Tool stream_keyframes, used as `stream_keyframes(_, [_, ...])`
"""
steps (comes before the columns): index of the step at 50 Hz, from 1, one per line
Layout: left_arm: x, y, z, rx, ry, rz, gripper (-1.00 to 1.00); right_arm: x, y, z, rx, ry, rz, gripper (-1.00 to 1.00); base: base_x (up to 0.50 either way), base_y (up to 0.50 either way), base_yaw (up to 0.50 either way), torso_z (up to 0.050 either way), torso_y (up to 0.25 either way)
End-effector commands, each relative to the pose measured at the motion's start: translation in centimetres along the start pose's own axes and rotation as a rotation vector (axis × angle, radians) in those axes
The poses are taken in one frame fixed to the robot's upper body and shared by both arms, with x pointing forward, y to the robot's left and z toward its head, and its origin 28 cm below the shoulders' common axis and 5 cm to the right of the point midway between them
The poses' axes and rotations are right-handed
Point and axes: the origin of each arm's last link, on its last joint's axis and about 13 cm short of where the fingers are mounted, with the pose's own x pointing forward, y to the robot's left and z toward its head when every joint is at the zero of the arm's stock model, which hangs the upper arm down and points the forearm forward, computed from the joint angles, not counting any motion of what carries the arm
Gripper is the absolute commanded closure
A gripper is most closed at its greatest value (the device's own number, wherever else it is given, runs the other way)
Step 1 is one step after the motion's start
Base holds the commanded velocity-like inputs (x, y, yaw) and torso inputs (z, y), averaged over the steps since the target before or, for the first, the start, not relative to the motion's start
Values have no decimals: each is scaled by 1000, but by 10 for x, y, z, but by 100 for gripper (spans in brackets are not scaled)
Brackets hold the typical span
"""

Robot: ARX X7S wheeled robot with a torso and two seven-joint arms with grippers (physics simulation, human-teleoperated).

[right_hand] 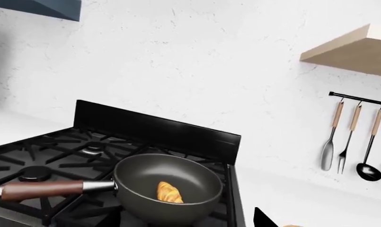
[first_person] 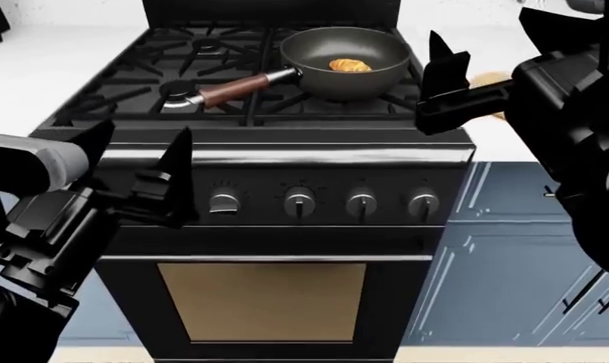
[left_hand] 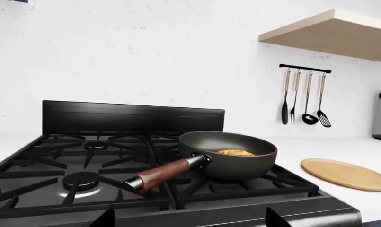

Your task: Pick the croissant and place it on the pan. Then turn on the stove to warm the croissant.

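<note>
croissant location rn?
Head view: the croissant lies inside the pan, on the stove's right-hand grates, toward the front.

A home kitchen: black gas stove [first_person: 284,189], white counter [left_hand: 341,146], hanging utensils [left_hand: 304,97], wooden shelf [left_hand: 332,33], blue cabinets [first_person: 506,249].

Croissant [first_person: 349,66] in the pan [first_person: 375,74], pan on the stove [first_person: 284,151] at its front right grate, handle pointing front-left, wooden board [left_hand: 345,174] on the desk [left_hand: 316,149] right of the stove
</note>
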Motion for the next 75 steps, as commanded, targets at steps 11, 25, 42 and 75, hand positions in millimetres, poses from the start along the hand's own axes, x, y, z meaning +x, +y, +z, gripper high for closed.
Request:
stream_keyframes(11, [-5, -4, 0, -4, 6, -20, -100, -18, 10, 1, 70, -8, 6, -100, 0, 0, 0, -50, 0])
stream_keyframes(25, [-2, -5, -2, -9, 15, -38, -100, -26, 9, 0, 83, -4, -30, -100, 0, 0, 0, -50, 0])
stream_keyframes(42, [-1, -5, -4, -12, 18, -45, -100, -29, 10, 0, 89, -6, -45, -100, 0, 0, 0, -50, 0])
stream_keyframes(75, [0, -7, -3, -4, 24, -56, -100, -32, 10, -1, 126, -12, -75, -100, 0, 0, 0, -50, 0])
